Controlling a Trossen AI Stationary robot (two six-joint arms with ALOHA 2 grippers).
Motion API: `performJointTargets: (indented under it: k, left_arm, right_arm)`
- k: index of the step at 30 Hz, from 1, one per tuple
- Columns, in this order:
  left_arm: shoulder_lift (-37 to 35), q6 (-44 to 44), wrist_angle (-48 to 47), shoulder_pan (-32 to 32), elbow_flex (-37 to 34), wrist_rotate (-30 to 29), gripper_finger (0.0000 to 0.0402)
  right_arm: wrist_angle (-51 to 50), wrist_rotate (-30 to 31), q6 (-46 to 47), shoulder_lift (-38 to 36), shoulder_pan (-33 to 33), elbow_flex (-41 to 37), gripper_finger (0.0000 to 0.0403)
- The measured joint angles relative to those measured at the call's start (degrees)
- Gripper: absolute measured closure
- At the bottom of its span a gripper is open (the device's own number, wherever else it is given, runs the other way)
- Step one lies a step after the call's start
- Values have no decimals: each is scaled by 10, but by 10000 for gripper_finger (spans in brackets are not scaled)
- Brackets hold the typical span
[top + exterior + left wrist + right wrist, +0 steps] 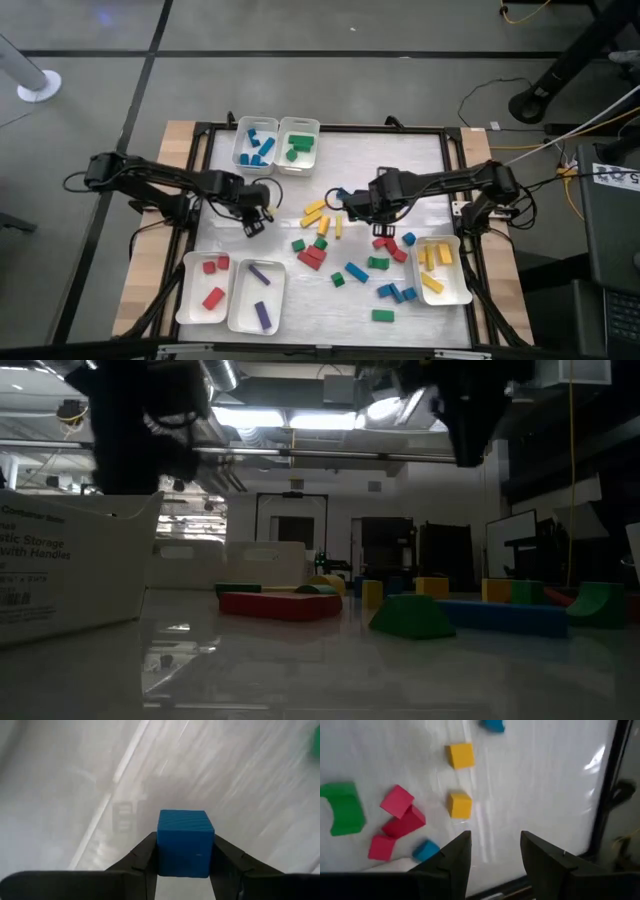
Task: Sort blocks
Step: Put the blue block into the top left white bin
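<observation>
Because the blue cube is sitting squarely between the two fingers of the left gripper, which is clamping it on opposite flat faces, the grip is reading as secure in the left wrist view. The cube is looking rigid, light and smooth-sided; a centred pinch across parallel faces is probably the best hold, since an off-centre pinch could let it twist out. In the high view this gripper is hovering at centre-left of the frame, over the white tabletop, below the tray of blue blocks at upper centre.

The right gripper is standing with fingers apart and nothing between them, above bare tabletop at frame centre. Beyond it, a yellow cube, a red block and a green arch are lying loose. The arch is likely calling for a grip across its flat sides, not its curve.

Farther off, loose blocks are scattering across the centre and lower right.
</observation>
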Motion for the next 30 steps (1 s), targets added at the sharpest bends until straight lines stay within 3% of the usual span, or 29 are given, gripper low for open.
performJointTargets:
  k: [6, 15, 21, 30]
  left_arm:
    - [-2, 83, 27, 57, 50, -1, 285]
    - [-2, 179, 94, 174, 92, -2, 285]
    - [-2, 214, 104, 238, 99, -2, 285]
    - [-2, 246, 112, 288, 99, 0, 285]
  right_arm:
    - [93, -29, 103, -46, 24, -122, 233]
    - [245, -68, 285, -48, 70, -261, 233]
    - [259, -84, 404, -49, 79, -295, 233]
    - [307, -89, 463, -49, 79, -333, 233]
